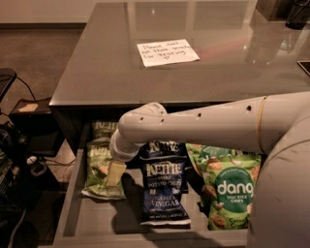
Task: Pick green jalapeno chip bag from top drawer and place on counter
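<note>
The green jalapeno chip bag lies flat at the left of the open top drawer, crinkly light green with white lettering. My gripper reaches down from the white wrist and rests right on the bag's right half, hiding part of it. The arm crosses the drawer from the right. A second light-green bag lies behind it, partly under the counter's edge. The glossy grey counter spreads beyond the drawer and bears the white handwritten note.
A dark blue Kettle bag lies in the drawer's middle and a bright green dang bag at its right. Dark equipment and cables stand on the floor at the left. A dark object stands on the counter's far right.
</note>
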Robot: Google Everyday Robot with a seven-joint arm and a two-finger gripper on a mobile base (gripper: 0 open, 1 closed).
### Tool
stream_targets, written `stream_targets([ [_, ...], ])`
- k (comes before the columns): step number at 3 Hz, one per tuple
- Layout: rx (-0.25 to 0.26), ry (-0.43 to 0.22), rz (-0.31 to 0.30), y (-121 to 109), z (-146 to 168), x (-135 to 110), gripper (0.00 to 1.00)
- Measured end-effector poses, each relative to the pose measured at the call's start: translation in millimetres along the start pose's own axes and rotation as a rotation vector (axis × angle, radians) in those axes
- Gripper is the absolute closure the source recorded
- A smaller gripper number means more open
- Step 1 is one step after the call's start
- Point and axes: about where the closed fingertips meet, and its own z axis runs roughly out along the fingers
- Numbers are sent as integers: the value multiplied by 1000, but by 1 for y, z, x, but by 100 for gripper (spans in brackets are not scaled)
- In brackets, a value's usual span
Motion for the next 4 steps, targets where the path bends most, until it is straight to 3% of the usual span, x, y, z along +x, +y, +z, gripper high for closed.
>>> stream_targets([
  [2,-9,-6,45,4,-6,1,43],
  [4,20,-111,102,28,-64,-28,89],
])
